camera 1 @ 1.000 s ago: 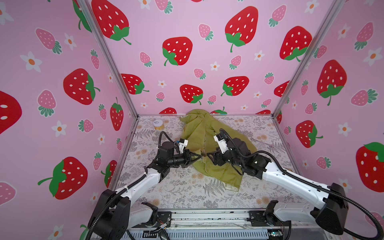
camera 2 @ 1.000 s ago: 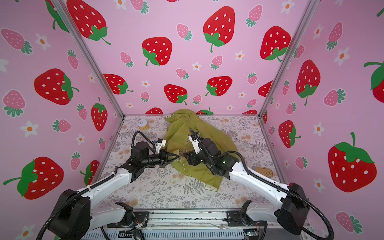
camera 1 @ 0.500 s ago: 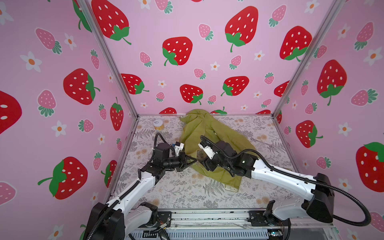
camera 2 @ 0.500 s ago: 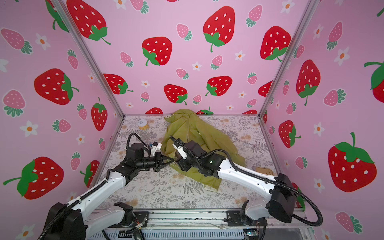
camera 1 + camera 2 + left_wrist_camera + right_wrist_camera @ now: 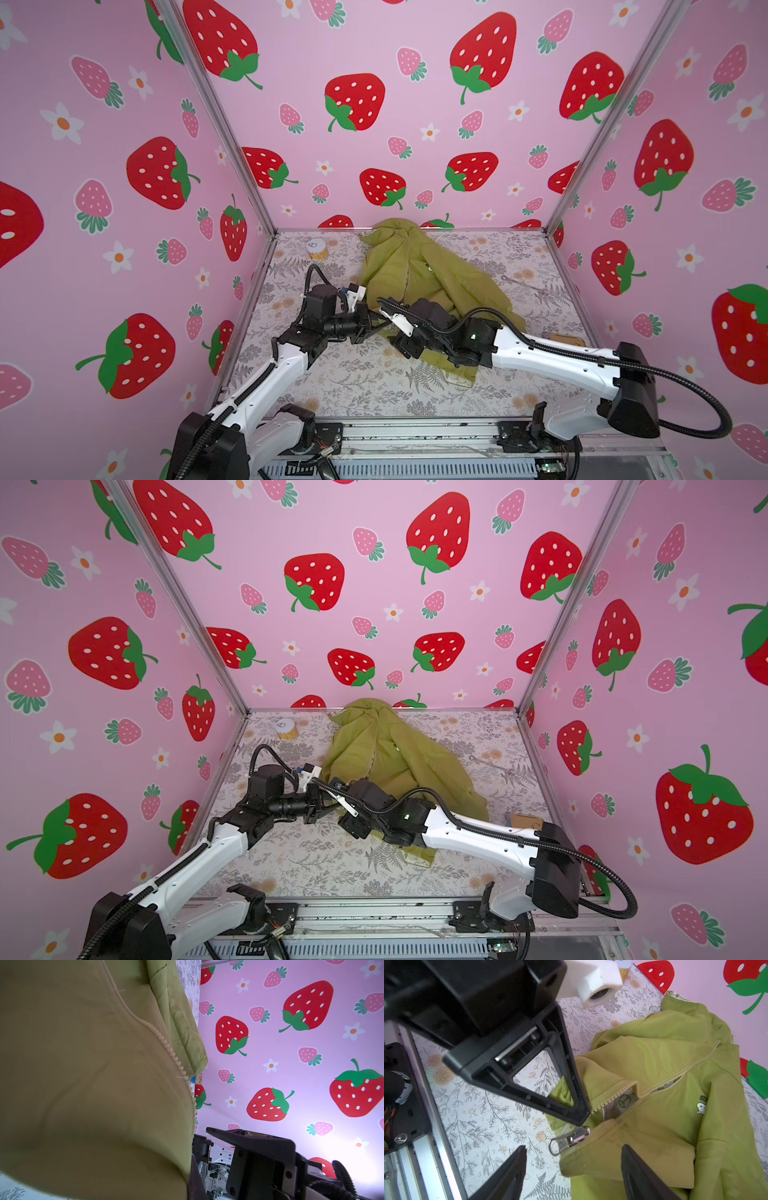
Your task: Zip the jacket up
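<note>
The jacket (image 5: 432,270) lies on the desk (image 5: 353,386). Only the right wrist view shows the left fingers (image 5: 579,1105) clenched on its hem beside the silver pull (image 5: 571,1140), and the right fingers (image 5: 517,1163) spread astride that pull.

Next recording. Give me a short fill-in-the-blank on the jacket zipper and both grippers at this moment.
The left gripper is ____ on the jacket at its lower front edge.
The right gripper is ____, with the silver zipper pull unheld in front of it.
The zipper is not yet ____: lining shows between its teeth.
Missing words: shut; open; zipped.
</note>
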You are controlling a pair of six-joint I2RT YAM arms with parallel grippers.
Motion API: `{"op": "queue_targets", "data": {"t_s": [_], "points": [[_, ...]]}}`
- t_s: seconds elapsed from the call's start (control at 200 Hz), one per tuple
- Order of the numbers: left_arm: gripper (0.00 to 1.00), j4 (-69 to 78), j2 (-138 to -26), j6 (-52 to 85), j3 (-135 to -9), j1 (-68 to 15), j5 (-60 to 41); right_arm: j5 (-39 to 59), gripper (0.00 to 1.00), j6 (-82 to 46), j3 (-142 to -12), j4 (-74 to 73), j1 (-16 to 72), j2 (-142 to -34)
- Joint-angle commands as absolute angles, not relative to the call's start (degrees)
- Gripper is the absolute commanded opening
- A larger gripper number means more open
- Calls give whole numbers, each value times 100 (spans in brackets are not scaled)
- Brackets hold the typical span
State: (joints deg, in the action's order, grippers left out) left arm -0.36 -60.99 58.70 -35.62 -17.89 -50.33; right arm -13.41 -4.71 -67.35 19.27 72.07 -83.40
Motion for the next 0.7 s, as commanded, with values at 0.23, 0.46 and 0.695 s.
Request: {"op": "queue_targets", "data": {"t_s": [0.23, 0.46, 0.695], "points": [[0, -33, -5973, 5854, -3788, -1766, -5305, -1997, 58, -290, -6880, 1925, 7274, -8387], [0, 8, -5993, 5854, -3771, -1766, -5309, -1793, 58, -283, -6907, 1714, 7277, -8420], [0, 61, -6020, 5854, -3744, -1766, -5331, -1671, 53, -336, -6906, 1600, 7290, -8402]]}}
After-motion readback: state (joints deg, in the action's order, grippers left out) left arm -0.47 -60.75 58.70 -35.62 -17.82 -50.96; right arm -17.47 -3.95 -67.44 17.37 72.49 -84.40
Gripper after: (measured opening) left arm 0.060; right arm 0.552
